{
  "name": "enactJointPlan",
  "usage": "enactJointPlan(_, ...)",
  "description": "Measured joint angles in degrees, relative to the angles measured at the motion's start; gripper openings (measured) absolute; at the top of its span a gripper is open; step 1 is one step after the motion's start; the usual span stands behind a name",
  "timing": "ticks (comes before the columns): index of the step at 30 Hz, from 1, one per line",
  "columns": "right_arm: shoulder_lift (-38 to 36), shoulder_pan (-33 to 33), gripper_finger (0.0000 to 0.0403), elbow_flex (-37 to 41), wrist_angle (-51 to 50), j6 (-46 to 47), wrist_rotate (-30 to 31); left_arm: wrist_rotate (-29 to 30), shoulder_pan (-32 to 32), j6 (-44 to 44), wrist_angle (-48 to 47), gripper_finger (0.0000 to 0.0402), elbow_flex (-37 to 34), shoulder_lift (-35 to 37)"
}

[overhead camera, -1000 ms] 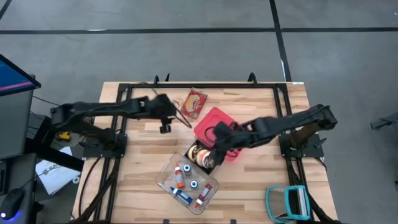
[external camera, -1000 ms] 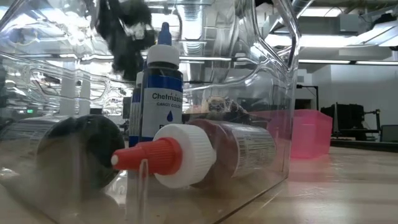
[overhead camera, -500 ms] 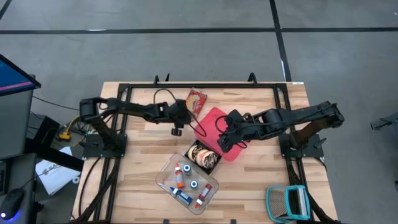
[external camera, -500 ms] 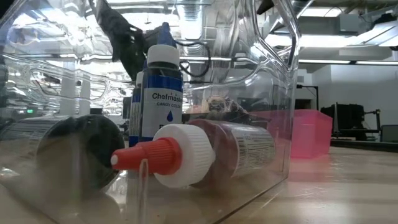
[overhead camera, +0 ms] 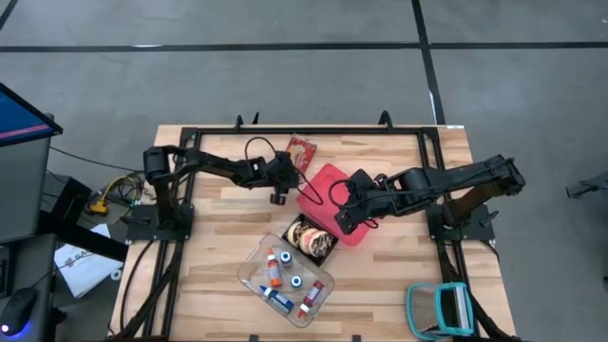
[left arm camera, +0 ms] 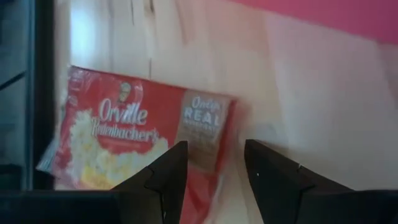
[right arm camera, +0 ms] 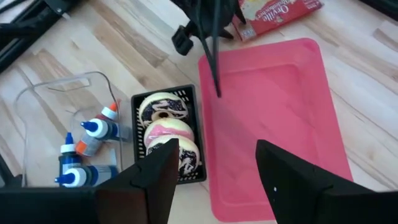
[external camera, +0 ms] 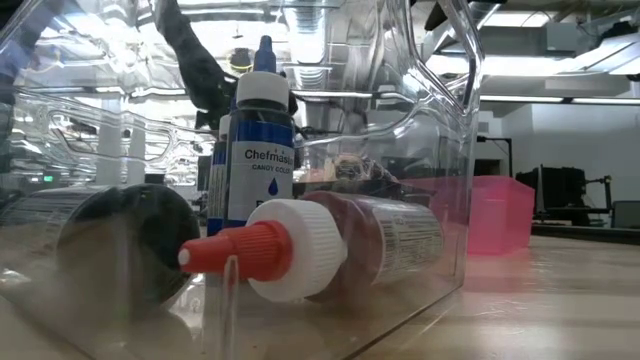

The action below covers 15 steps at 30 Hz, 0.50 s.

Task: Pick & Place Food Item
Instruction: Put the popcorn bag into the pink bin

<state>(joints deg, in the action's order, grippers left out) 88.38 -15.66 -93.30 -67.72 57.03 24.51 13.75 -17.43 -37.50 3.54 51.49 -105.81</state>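
A red popcorn packet (left arm camera: 134,140) lies flat on the wooden table near its far edge (overhead camera: 300,150). My left gripper (left arm camera: 214,177) hovers open just above the packet's near corner, tilted down at it (overhead camera: 288,171). I see no touch between them. A pink tray (overhead camera: 328,195) sits beside the packet at mid-table. My right gripper (right arm camera: 214,177) stands open above the tray (overhead camera: 344,217), holding nothing. A black tray of three donuts (right arm camera: 166,135) rests against the pink tray's near side.
A clear container (overhead camera: 285,278) with several small bottles (external camera: 262,150) stands near the front edge, close to the donut tray (overhead camera: 312,237). A teal rack (overhead camera: 439,309) sits at the front right corner. A black frame (overhead camera: 285,130) runs around the table's edges.
My left gripper has swung toward the table's right edge and dropped, rolling as it went, down to the popcorn packet. My right gripper has drawn back from over the donut tray toward the far right, over the pink tray. Both stay open.
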Motion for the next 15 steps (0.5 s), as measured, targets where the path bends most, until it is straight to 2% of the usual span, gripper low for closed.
enactJointPlan(4, 0.0, 0.0, 0.0205, 0.0, 0.0, 0.3, 0.0, 0.3, -0.5, 0.2, 1.4, 0.0152, 0.2, -1.4)
enactJointPlan(7, 0.0, 0.0, 0.0205, 0.0, -0.1, 0.7, -0.1, 1.4, -0.6, 0.7, 3.0, 0.0135, 0.1, -2.0)
enactJointPlan(10, 0.0, 0.0, 0.0205, 0.0, -0.2, 1.2, -0.2, 2.3, -0.8, 1.7, 4.1, 0.0094, 0.0, -2.2)
enactJointPlan(13, 0.0, 0.0, 0.0205, 0.0, -0.2, 1.5, -0.2, 2.6, -0.9, 3.0, 2.9, 0.0027, -0.1, -1.8)
enactJointPlan(15, 0.0, -0.2, 0.0205, 0.0, -0.2, 1.8, -0.2, 2.7, -0.7, 4.3, 2.8, 0.0010, -0.1, -1.2)
